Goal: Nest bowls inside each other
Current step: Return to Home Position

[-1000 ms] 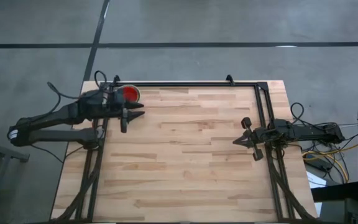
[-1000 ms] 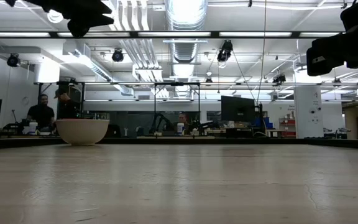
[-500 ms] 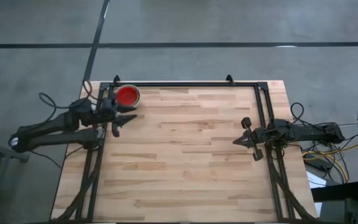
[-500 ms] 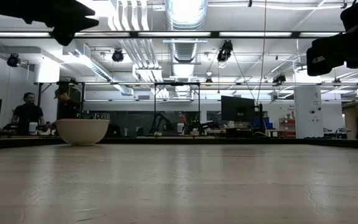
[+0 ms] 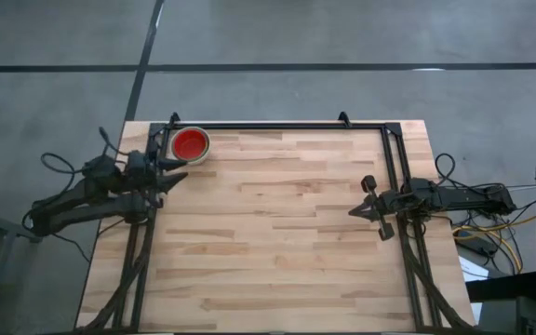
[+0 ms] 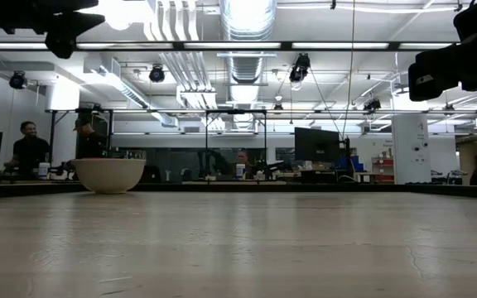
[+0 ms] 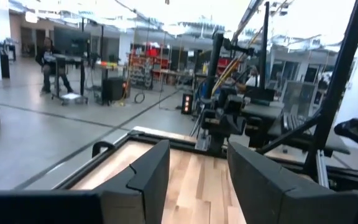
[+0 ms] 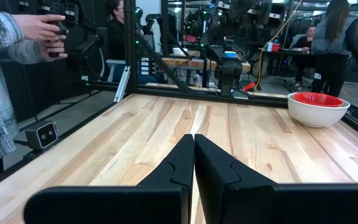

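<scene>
By the table corner, far left, red-topped bowls

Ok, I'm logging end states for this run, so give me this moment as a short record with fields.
bowls: one nested stack, red bowl on top, whitish bowl outermost
stack place: table corner on the left arm's side, far from the low camera
left tool: open, empty, by the table's left edge near the stack
right tool: shut, empty, at the right edge
loose bowls: none in view
</scene>
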